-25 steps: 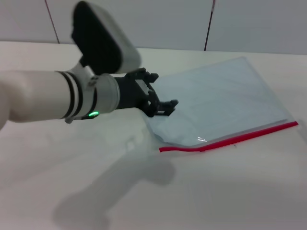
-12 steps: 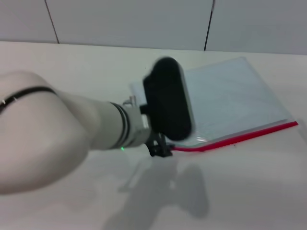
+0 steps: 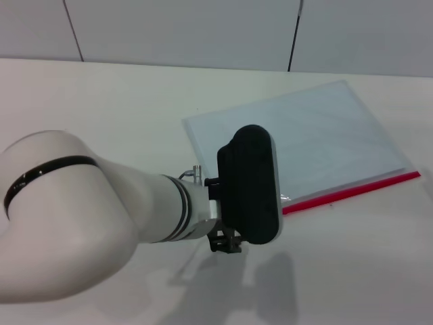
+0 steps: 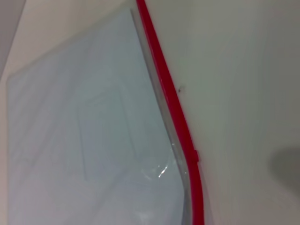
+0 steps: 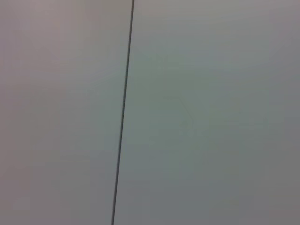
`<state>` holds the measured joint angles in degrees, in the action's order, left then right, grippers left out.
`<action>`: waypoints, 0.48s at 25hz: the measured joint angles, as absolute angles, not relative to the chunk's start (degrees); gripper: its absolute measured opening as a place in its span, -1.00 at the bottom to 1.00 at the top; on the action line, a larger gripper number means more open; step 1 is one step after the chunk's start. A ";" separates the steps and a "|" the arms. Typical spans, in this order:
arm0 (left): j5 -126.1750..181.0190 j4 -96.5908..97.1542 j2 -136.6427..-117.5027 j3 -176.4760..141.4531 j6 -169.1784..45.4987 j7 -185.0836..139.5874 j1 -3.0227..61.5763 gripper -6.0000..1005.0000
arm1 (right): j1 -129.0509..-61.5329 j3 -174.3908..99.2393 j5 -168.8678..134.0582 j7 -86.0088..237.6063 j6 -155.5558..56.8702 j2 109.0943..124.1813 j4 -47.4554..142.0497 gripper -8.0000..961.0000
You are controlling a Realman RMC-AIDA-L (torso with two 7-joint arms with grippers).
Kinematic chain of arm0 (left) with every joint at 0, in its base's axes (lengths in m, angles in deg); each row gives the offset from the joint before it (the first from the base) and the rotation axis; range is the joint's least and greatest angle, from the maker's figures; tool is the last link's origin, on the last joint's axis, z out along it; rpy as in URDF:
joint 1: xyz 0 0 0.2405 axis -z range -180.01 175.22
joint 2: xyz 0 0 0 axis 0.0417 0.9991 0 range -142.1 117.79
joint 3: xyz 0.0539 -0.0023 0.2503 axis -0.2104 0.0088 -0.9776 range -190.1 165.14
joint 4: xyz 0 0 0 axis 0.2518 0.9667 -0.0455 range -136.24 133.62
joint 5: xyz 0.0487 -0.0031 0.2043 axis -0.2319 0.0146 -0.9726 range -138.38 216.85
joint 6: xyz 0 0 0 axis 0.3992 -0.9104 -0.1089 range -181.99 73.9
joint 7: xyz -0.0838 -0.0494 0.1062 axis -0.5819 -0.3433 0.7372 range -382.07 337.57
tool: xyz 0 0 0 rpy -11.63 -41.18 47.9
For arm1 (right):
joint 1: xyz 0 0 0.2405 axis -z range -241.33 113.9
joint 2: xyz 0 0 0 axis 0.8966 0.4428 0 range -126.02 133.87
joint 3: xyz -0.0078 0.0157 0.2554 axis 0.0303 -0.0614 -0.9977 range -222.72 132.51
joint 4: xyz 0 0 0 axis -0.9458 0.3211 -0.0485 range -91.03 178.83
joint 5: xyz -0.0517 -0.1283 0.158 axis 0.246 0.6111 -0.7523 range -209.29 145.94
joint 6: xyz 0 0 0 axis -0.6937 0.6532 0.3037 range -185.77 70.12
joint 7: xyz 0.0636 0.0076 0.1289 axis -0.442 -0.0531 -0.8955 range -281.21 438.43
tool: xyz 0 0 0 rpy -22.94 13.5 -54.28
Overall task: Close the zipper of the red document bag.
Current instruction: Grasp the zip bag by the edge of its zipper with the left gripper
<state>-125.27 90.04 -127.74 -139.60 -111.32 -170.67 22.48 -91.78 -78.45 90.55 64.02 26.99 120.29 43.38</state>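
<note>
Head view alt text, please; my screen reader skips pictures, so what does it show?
The robot's left arm reaches across the white table, its black wrist housing hiding the near corner of the red document bag. The left gripper sits just below the housing. The zipper runs along the bag's near edge.

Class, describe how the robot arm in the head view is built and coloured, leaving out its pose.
The left arm is a thick, rounded, glossy white shell with a thin black band near its base and black rings by the wrist. A black, rounded oblong housing sits at the wrist. Below it shows part of the dark left pincer. The right arm is unseen.
</note>
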 joint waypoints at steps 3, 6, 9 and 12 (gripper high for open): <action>-125.36 88.64 -127.45 -139.47 -109.28 -169.55 22.48 0.61 | -91.73 -78.46 90.47 64.02 26.99 120.29 43.37 0.71; -125.39 86.91 -127.12 -139.31 -106.11 -168.10 22.47 0.60 | -91.79 -78.43 90.50 64.02 26.99 120.29 43.37 0.71; -125.42 85.24 -126.98 -139.32 -102.88 -166.12 22.35 0.59 | -91.84 -78.41 90.62 64.02 26.99 120.31 43.37 0.71; -125.45 82.93 -126.98 -139.50 -99.13 -164.60 22.18 0.59 | -91.94 -78.41 90.68 64.02 27.00 120.37 43.37 0.71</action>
<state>-125.45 82.93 -126.98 -139.50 -99.13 -164.60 22.18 -91.94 -78.41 90.68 64.02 27.00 120.37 43.37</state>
